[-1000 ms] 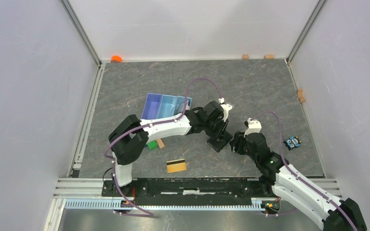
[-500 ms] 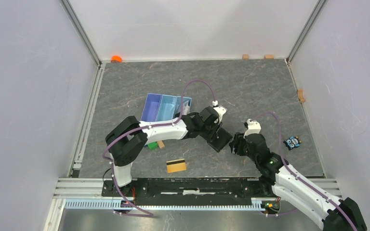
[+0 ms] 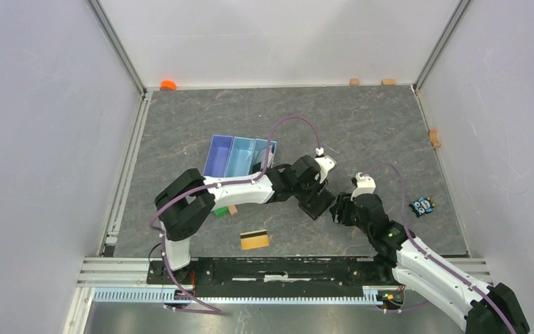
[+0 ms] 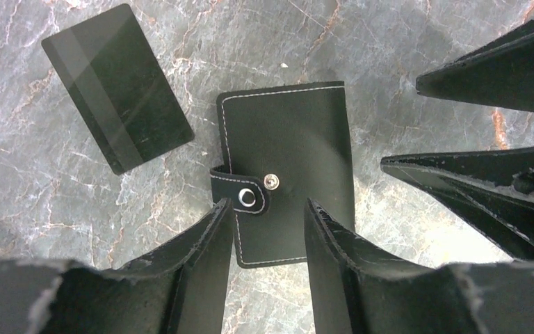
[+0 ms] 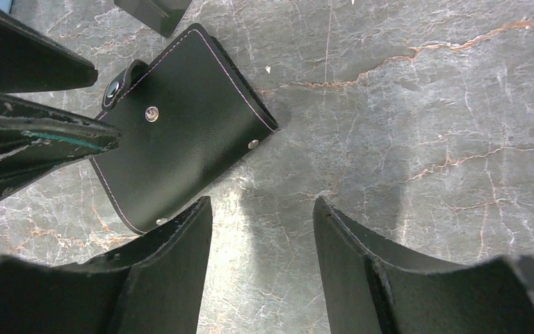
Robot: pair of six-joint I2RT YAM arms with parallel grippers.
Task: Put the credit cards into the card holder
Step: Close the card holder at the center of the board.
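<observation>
Left gripper (image 4: 270, 203) is closing its jaws over the snap tab (image 4: 247, 195) of the small black stitched card holder (image 4: 299, 139) — lying shut on the marbled table (image 4: 396, 42), right gripper (image 5: 263, 202) hovering parted beside — unsnapping likely coming first.

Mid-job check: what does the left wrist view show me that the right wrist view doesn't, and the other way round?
Left wrist only: the whole black card, stripe visible, lying flat beside the card holder without touching it. Right wrist only: the stretch of marbled table beyond the holder; of that card it catches just a corner. Both: the closed holder flat on the table, its tab's snap off the stud, with the left fingers and right fingers open around it, gripping nothing.
</observation>
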